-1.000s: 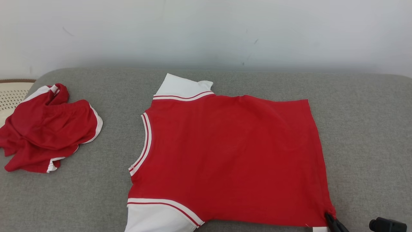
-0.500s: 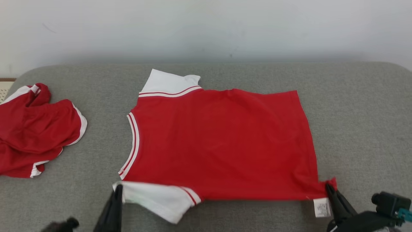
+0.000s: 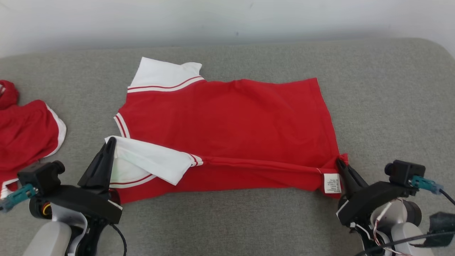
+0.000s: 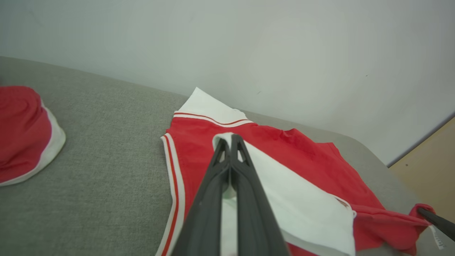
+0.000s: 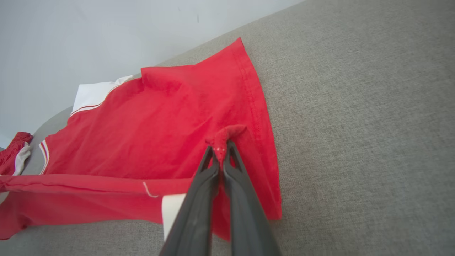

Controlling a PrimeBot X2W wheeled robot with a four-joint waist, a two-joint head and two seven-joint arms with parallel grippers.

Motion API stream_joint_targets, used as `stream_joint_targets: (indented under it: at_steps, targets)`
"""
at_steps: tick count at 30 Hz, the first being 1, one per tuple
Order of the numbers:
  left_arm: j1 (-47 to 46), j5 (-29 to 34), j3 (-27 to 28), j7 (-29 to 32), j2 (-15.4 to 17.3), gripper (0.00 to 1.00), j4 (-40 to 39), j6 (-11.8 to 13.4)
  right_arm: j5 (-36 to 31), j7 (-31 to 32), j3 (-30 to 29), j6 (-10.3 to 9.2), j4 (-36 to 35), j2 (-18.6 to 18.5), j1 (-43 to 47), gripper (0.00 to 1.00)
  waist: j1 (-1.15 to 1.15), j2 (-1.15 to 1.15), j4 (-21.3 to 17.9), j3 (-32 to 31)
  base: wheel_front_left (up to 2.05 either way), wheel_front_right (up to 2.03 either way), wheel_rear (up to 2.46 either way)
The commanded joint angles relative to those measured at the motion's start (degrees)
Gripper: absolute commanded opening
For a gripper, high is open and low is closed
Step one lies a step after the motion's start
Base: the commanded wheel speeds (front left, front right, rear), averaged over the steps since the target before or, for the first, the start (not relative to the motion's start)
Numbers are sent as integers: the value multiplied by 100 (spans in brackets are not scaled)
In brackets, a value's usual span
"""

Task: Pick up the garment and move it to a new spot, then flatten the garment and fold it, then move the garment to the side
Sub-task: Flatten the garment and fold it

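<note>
Clearly both holds are thin ones. The left fingers (image 3: pixel 111 142) are pressed together on the edge of the white sleeve (image 3: pixel 153 160). The right fingers (image 3: pixel 340 163) are closed on a small nub of red hem corner, just beside the care label (image 3: pixel 332 183). Between them the near edge of the garment (image 3: pixel 231 113) is raised and turned over toward the far side, while the rest lies flat on the grey upholstered surface (image 3: pixel 391 106).

The likeliest fault is that nub slipping out of the right fingers if the arms pull apart or travel unevenly, which would skew the fold line. The sleeve could also bunch under the fold.

Room is good to the right and on the near side. To the left a second red garment (image 3: pixel 28 131) lies apart but near enough to snag, and the wall (image 3: pixel 227 21) bounds the far edge.
</note>
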Motion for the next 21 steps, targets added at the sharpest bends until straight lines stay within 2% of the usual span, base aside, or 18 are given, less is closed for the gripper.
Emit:
stream_joint_targets:
  at_steps: [1,10,11,12,13,14,15,21]
  targets:
    - [-119,45,-37,20,39,0,143,-61,-67,-3,26,5,123,23,-122,0,-1,0,-143,153,0,0,0]
    - [-854,86,-184,-119,-32,0,1340,-390,-89,-346,135,5,1138,140,-871,0,-1,0,-203,193,0,0,0]
    - [-904,90,-224,-121,-53,0,1455,-400,-102,-377,148,5,1225,143,-912,4,-1,0,-193,182,0,0,0]
    - [-950,106,-243,-149,-65,0,1564,-432,-123,-433,176,5,1302,143,-966,32,-1,0,-182,171,0,0,0]
    - [-1001,139,-256,-215,-79,31,1655,-441,-109,-511,190,5,1350,147,-1015,73,-1,0,-170,158,0,0,0]
    - [-1040,149,-273,-298,-99,67,1738,-448,-59,-590,191,5,1396,156,-1024,100,-1,0,-157,138,0,0,0]
    - [-1058,164,-283,-392,-120,100,1802,-472,-30,-683,190,5,1431,161,-1028,100,-1,0,-142,117,0,0,0]
    - [-825,232,-307,-835,-256,100,2026,-499,-186,-1250,232,5,1428,-32,-823,100,-1,0,-23,-66,0,0,0]
